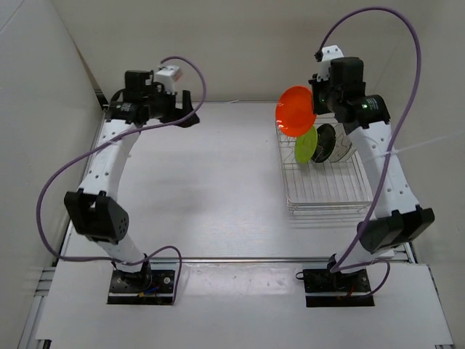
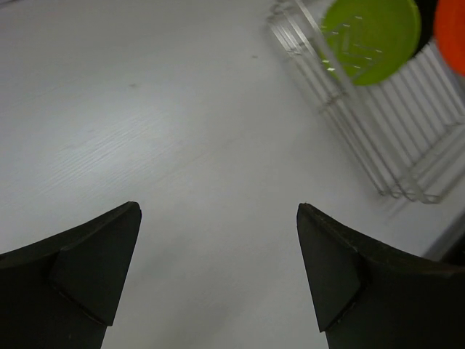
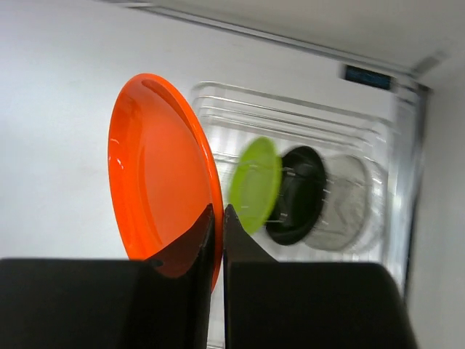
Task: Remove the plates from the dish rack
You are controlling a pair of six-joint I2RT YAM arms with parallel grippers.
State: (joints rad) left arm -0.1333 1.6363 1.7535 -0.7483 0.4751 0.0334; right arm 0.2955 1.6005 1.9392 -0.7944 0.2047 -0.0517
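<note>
Orange plate (image 3: pixel 156 167) pinched in right hand (image 3: pixel 216 212) by dish rack (image 1: pixel 327 193) — left hand (image 2: pixel 218 211) spread wide.

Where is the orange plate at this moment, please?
In the top view the orange plate is on the right side, pinched at its rim by the right gripper near the far left corner of the dish rack, next to the yellow-green plate.

Surface: a flat, matte, pale grey-white surface (image 1: pixel 211 189), with faint streaks and a few tiny dark specks showing in the left wrist view.
Walls: a plain white left wall panel (image 1: pixel 43 87) stands along one side, and a plain white far wall panel (image 1: pixel 218 43) closes the back.
Rail: a thin silver metal strip (image 1: pixel 240 259) crosses the surface near its front edge.
Front: a white front board (image 1: pixel 240 305) lies nearer than the strip.
Label: a small dark blue rectangular tag (image 3: pixel 367 76) sits at the foot of the far wall, its print too blurred to read.
</note>
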